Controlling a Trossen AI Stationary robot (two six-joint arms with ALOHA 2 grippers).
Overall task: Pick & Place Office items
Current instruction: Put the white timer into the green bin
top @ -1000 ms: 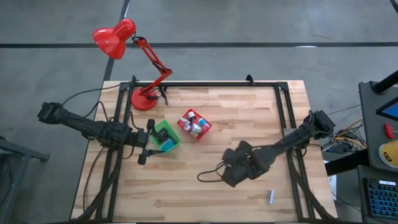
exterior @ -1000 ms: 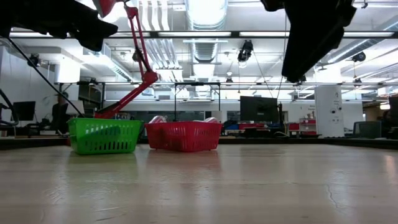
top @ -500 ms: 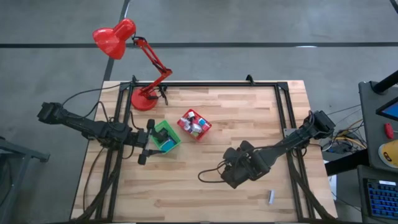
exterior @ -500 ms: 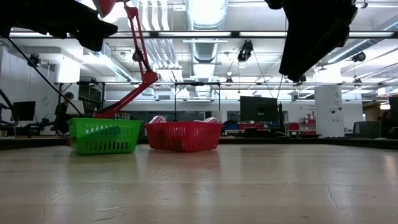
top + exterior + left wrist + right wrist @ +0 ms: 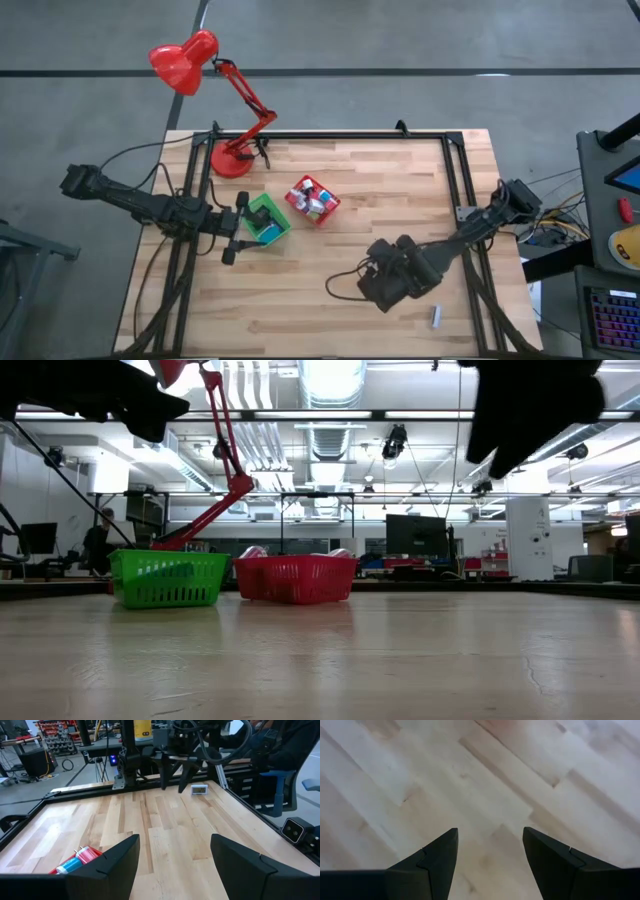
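Observation:
Several small office items fill the red bin (image 5: 313, 200), which stands on the table next to the green bin (image 5: 268, 220); a blue item lies in the green bin. One grey-white item (image 5: 436, 316) lies alone on the wood near the front right, also seen in the left wrist view (image 5: 200, 789). My left gripper (image 5: 237, 230) waits open beside the green bin's left side (image 5: 172, 865). My right gripper (image 5: 385, 285) hovers open over bare wood (image 5: 490, 855), left of the lone item, with nothing between its fingers.
A red desk lamp (image 5: 232, 158) stands at the table's far left corner, its head beyond the edge. Black frame rails (image 5: 452, 190) run along the left, right and far sides. In the low view both bins (image 5: 168, 578) stand far back, with bare wood in front.
My right gripper has rolled about its own pointing line and shifted slightly toward the table's near right, toward the lone grey-white item. Its fingers stay as far apart as before. The left arm, the bins and the items have not moved.

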